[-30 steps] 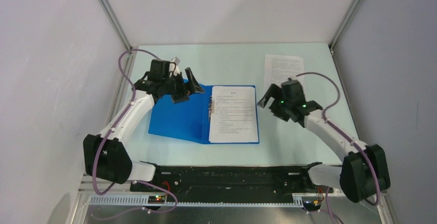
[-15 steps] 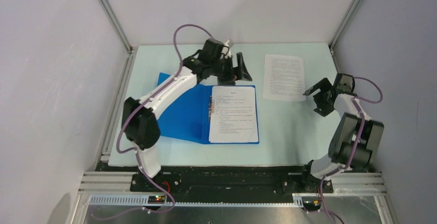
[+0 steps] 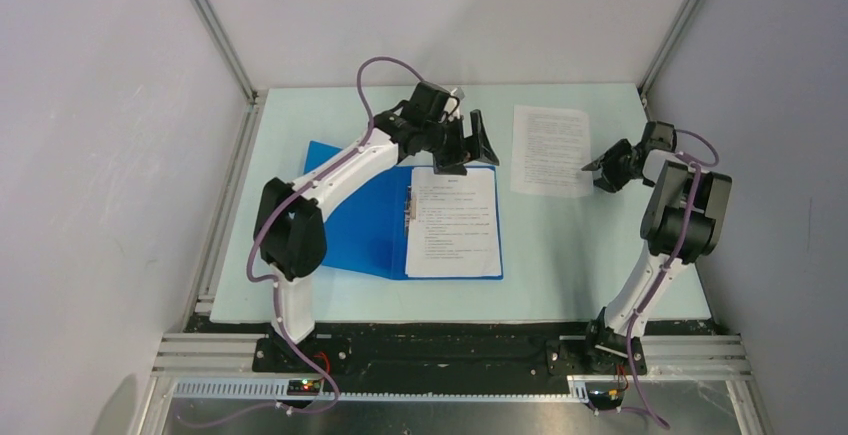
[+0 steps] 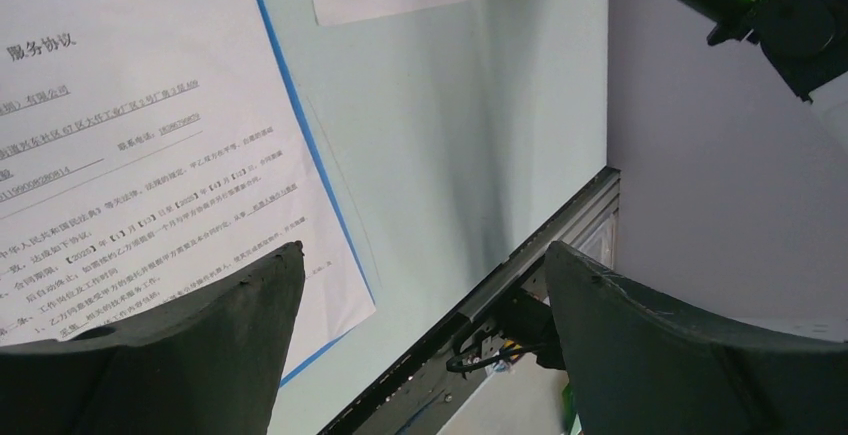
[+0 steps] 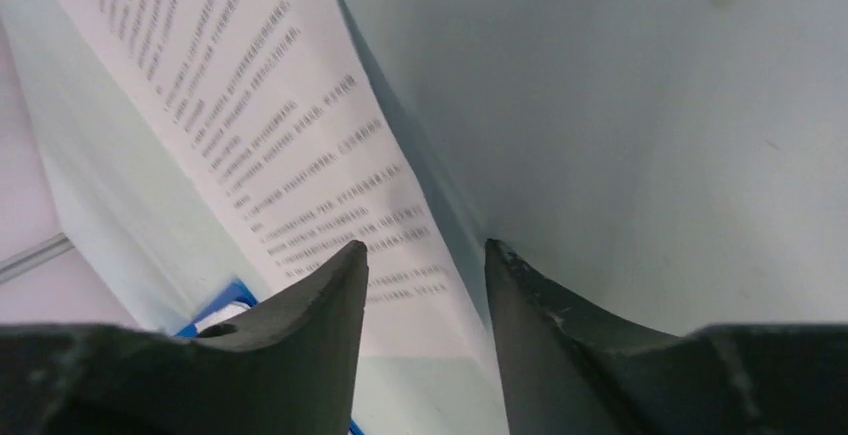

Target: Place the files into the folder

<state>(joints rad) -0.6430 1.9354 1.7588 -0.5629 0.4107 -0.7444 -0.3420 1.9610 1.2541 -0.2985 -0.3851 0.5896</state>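
We see a flat bright blue plastic folder (image 3: 360, 240) at centre frame, on it a thin white paper sheet lined with small black text (image 3: 455, 223) — a second white printed sheet (image 3: 550, 150) upper right — all on a pale mint tabletop (image 3: 570, 245).

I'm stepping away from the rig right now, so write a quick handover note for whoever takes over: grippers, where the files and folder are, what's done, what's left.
Left gripper: open, empty, above the filed sheet's far edge.
Right gripper: jaws apart at the loose sheet's right edge, nothing clamped.
Folder: open flat, one sheet on its right cover.
Done: one sheet in. Left: grip the loose sheet and lay it in the folder.
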